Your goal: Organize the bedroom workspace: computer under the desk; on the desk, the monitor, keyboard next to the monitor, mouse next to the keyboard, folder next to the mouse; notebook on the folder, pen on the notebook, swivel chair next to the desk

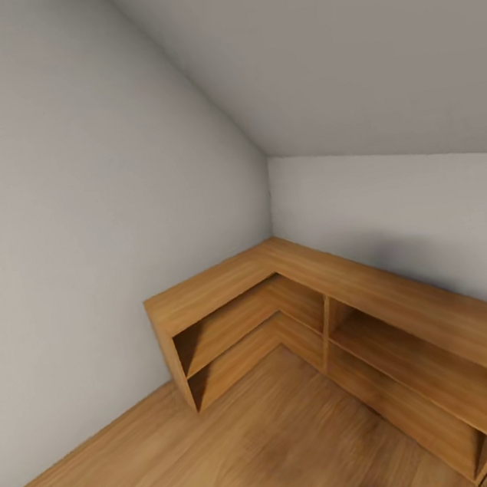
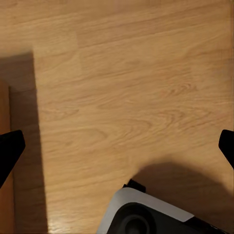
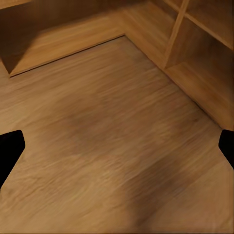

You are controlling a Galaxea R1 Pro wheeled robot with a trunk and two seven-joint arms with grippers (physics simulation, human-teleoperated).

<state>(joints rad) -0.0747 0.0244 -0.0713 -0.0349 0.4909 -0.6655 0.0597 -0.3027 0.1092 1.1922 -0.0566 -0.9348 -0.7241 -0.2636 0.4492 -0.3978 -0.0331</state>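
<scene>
None of the desk items, the swivel chair or the desk is in sight at this moment. In the left wrist view my left gripper (image 2: pixel 117 144) is open over bare wooden floor (image 2: pixel 126 97), its black fingertips (image 2: pixel 9 146) far apart at the picture's two sides. In the right wrist view my right gripper (image 3: pixel 117 146) is open as well, with nothing between its black fingertips (image 3: pixel 9 148), and it hangs above the wooden floor (image 3: pixel 107 126) close to the shelving.
A low L-shaped wooden shelf unit (image 1: pixel 342 284) with open empty compartments fills the corner under a sloped grey ceiling (image 1: pixel 340 52). Grey walls (image 1: pixel 78 220) close both sides. My grey and white base (image 2: pixel 146 214) shows on the floor.
</scene>
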